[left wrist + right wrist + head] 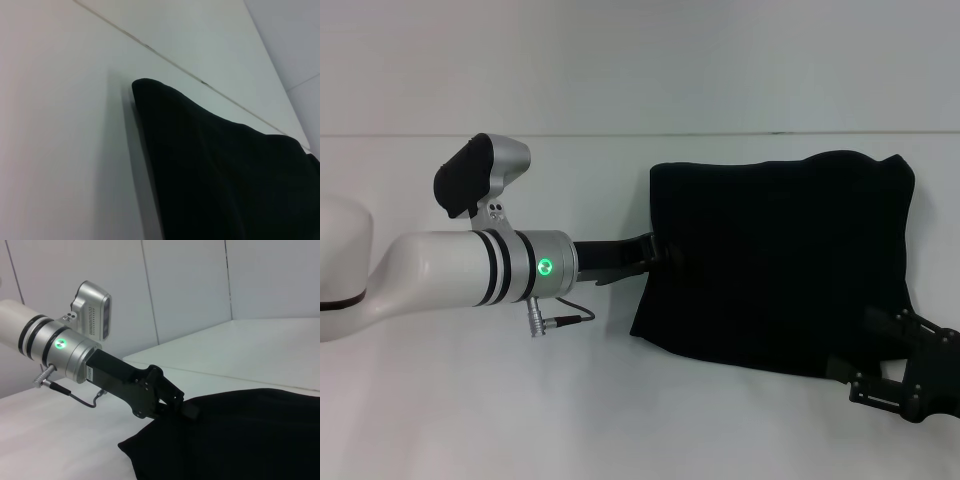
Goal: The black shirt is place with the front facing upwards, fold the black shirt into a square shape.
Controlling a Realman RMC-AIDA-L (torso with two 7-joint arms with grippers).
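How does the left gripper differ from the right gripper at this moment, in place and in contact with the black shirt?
The left gripper is at the black shirt's left edge, its fingertips shut on the cloth; the right gripper is at the shirt's near right corner, with its jaws open. The left reaches in level from the side, the right from the near right. Both are black and meet the shirt.

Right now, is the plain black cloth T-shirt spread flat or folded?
Folded: the black cloth T-shirt is a compact block, with no sleeves or chest lettering showing.

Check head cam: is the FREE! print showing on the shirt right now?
No. The black shirt lies folded into a plain black block with no lettering visible, the left gripper at its edge.
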